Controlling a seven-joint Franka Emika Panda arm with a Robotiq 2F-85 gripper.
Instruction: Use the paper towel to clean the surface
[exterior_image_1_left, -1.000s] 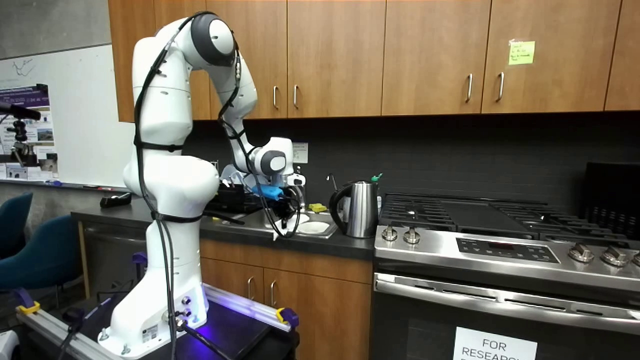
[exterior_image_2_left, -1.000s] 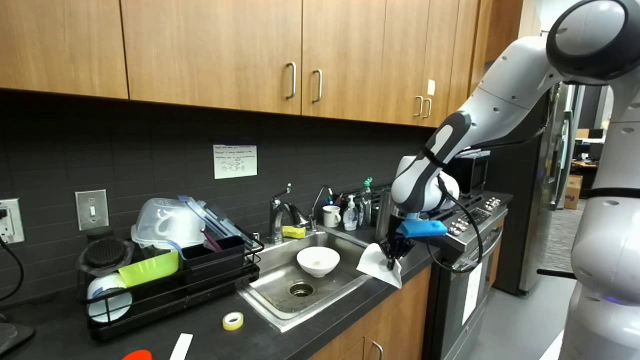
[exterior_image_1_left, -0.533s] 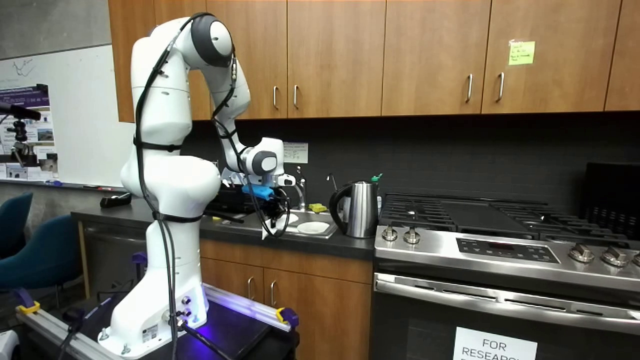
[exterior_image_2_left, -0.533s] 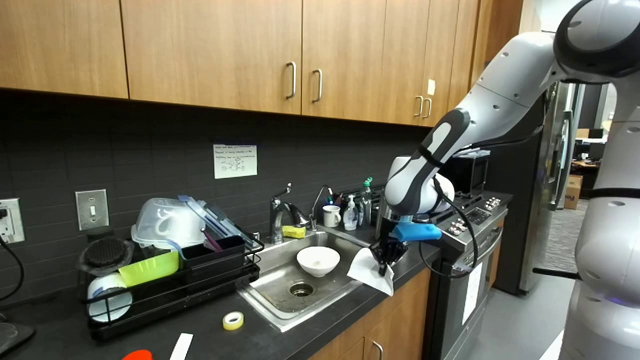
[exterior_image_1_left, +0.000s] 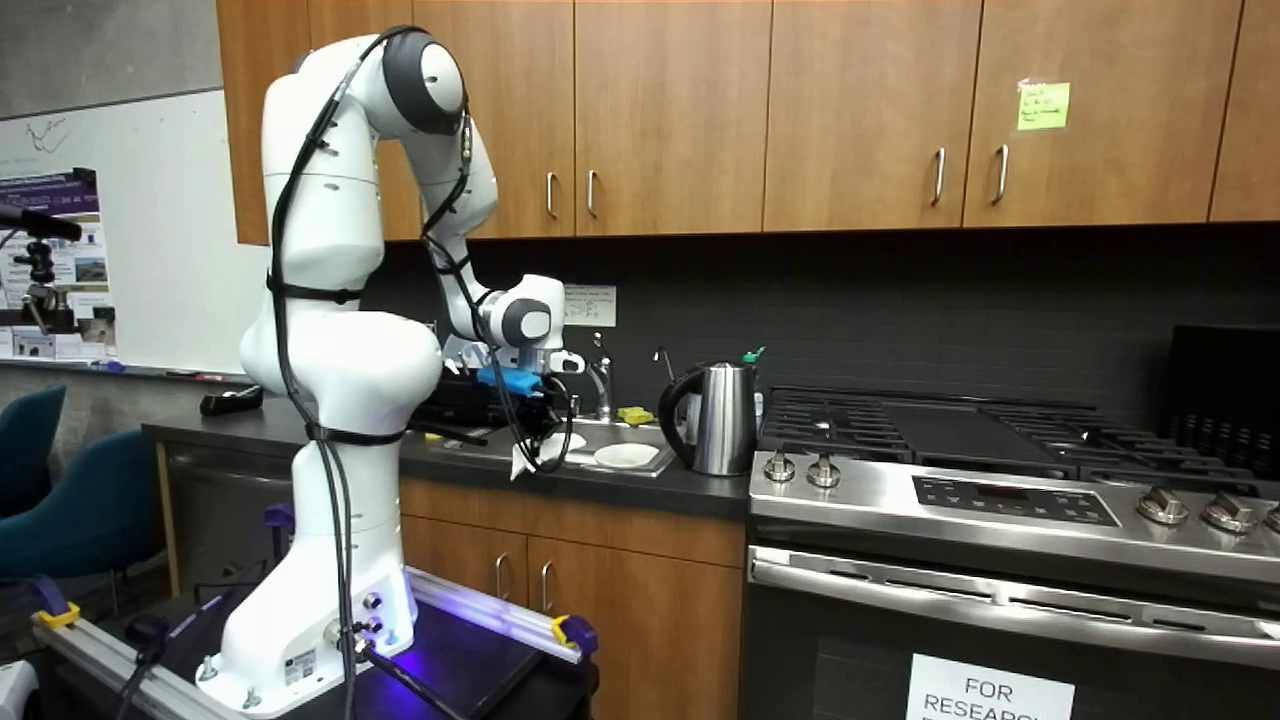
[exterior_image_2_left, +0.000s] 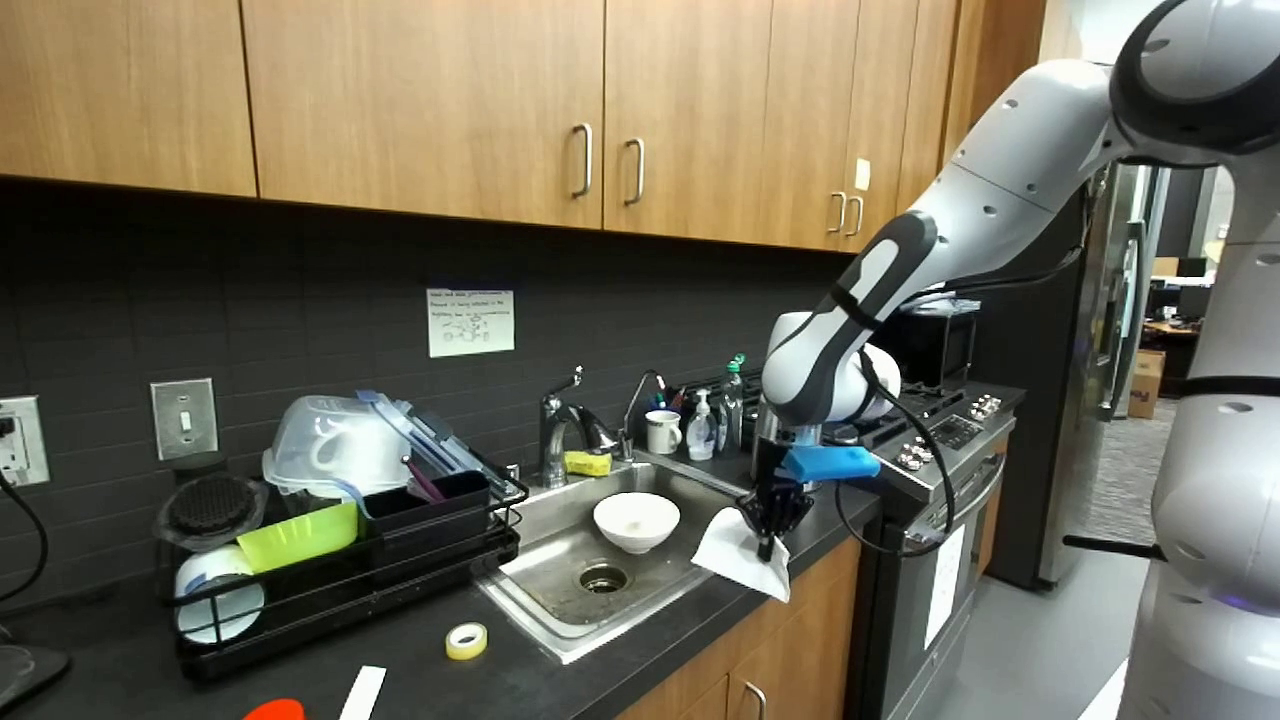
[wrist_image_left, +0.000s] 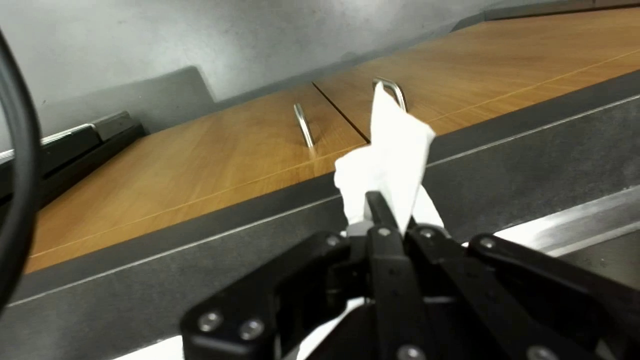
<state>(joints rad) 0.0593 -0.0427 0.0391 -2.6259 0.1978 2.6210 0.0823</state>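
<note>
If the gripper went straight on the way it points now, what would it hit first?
Probably the dark countertop, on the strip beside the sink; the gripper points down there, shut on the paper towel. Whether the towel already touches it is hard to tell.

Both exterior views are evenly lit and fairly sharp. The upper cabinets (exterior_image_2_left: 420, 100) catch warm light, while the dark backsplash (exterior_image_2_left: 600, 290) below them sits in shade. Highlights streak the kettle (exterior_image_1_left: 726, 420) and the sink rim (exterior_image_2_left: 645, 606), and a violet glow colours the black platform (exterior_image_1_left: 460, 640) under the robot's base (exterior_image_1_left: 300, 620). In the wrist view, glare whitens the grey floor (wrist_image_left: 240, 45), and a soft-edged shadow lies across it on the left. There the paper towel (wrist_image_left: 397, 155) is overexposed, its folds faint, and the near cable (wrist_image_left: 25, 150) at left seems out of focus.
</note>
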